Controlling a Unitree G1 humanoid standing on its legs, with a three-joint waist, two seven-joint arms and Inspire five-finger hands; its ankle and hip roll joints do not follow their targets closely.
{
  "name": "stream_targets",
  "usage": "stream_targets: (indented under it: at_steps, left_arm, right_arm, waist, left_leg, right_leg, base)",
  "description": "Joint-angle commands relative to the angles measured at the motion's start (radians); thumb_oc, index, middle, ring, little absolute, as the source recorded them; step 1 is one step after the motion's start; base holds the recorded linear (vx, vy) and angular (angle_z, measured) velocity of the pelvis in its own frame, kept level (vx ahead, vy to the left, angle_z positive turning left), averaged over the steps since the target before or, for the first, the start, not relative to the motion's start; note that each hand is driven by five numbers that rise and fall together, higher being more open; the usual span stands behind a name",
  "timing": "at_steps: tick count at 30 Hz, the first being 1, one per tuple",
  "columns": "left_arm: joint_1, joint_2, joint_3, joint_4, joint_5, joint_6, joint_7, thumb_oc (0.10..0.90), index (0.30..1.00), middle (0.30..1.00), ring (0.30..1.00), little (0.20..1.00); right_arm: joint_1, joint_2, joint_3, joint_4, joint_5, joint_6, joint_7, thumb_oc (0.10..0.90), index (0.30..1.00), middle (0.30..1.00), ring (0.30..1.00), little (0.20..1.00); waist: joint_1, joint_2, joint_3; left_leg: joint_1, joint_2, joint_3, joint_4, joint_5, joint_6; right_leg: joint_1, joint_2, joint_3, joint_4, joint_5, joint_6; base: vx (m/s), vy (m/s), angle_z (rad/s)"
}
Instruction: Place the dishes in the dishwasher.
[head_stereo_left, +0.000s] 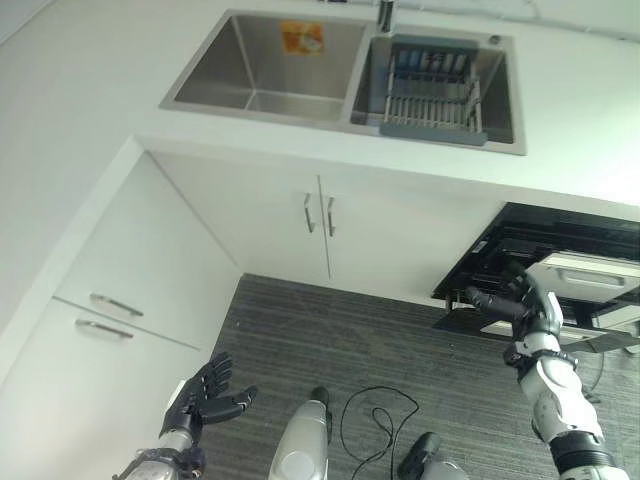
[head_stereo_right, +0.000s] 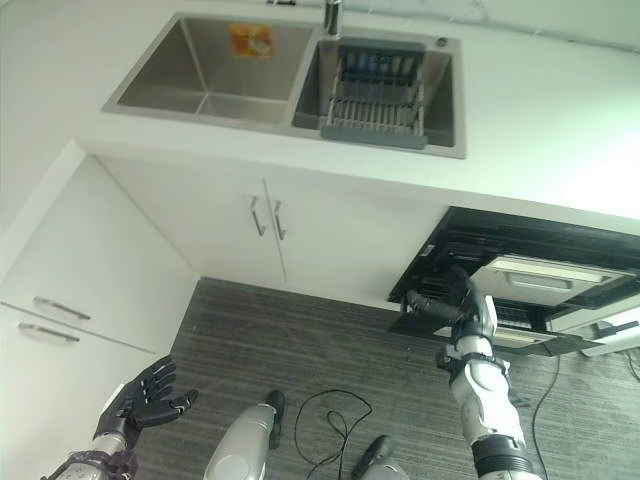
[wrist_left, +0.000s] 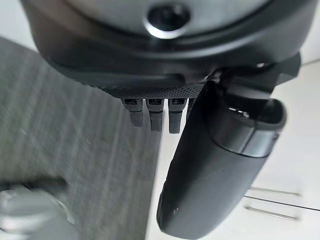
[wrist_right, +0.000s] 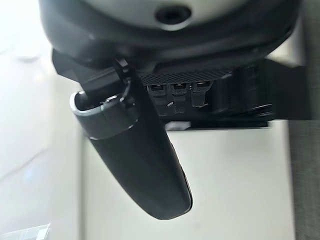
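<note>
Overhead, right hand (head_stereo_left: 530, 312) seemingly relaxed beside open dishwasher (head_stereo_left: 560, 262); left hand (head_stereo_left: 205, 392) splayed, empty.

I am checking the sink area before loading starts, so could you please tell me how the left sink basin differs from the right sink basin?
The left sink basin holds no rack, while the right sink basin holds a grey dish rack that takes up most of it. The left basin has an orange sticker on its back wall; none can be seen in the right basin. Both are stainless steel, set side by side in the white countertop.
</note>
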Motion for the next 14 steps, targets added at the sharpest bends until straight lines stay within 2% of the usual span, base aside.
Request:
stream_targets:
  at_steps: [1, 5, 8, 14]
  left_arm:
    - [0.046, 0.085, -0.015, -0.040, -0.068, -0.013, -0.036, 0.800, 0.900, 0.900, 0.900, 0.900]
    - [0.023, 0.050, -0.035, 0.007, -0.100, 0.007, -0.076, 0.800, 0.900, 0.900, 0.900, 0.900]
    - [-0.027, -0.002, -0.050, 0.162, -0.039, -0.034, -0.047, 0.800, 0.900, 0.900, 0.900, 0.900]
    - [-0.101, -0.040, -0.023, 0.277, -0.011, -0.059, -0.013, 0.800, 0.900, 0.900, 0.900, 0.900]
  right_arm:
    - [-0.070, -0.085, -0.049, 0.012, 0.048, -0.123, 0.067, 0.800, 0.900, 0.900, 0.900, 0.900]
    - [-0.001, -0.034, 0.012, 0.072, 0.023, -0.105, 0.181, 0.800, 0.900, 0.900, 0.900, 0.900]
    - [0.047, 0.028, 0.064, 0.226, 0.040, -0.102, 0.326, 0.800, 0.900, 0.900, 0.900, 0.900]
    - [0.104, 0.096, 0.100, 0.348, -0.046, -0.140, 0.399, 0.800, 0.900, 0.900, 0.900, 0.900]
  waist:
    - [0.014, -0.011, -0.086]
    - [-0.028, -0.027, -0.112]
    - [-0.069, -0.043, -0.153]
    - [-0.114, -0.052, -0.198]
  left_leg:
    - [0.081, 0.048, 0.072, -0.108, -0.020, -0.040]
    - [0.111, 0.076, 0.105, -0.108, -0.030, -0.046]
    - [0.148, 0.101, 0.135, -0.108, -0.040, -0.051]
    - [0.182, 0.119, 0.167, -0.108, -0.043, -0.056]
  right_leg:
    - [0.047, -0.073, 0.064, 0.043, -0.014, 0.090]
    - [0.036, -0.051, 0.092, 0.043, -0.036, 0.087]
    - [0.030, -0.020, 0.118, 0.043, -0.069, 0.074]
    - [0.031, 0.019, 0.146, 0.043, -0.092, 0.051]
  base:
    - [-0.19, -0.059, -0.38]
    - [-0.12, -0.039, -0.36]
    - [-0.11, -0.013, -0.55]
    - [-0.05, -0.001, -0.24]
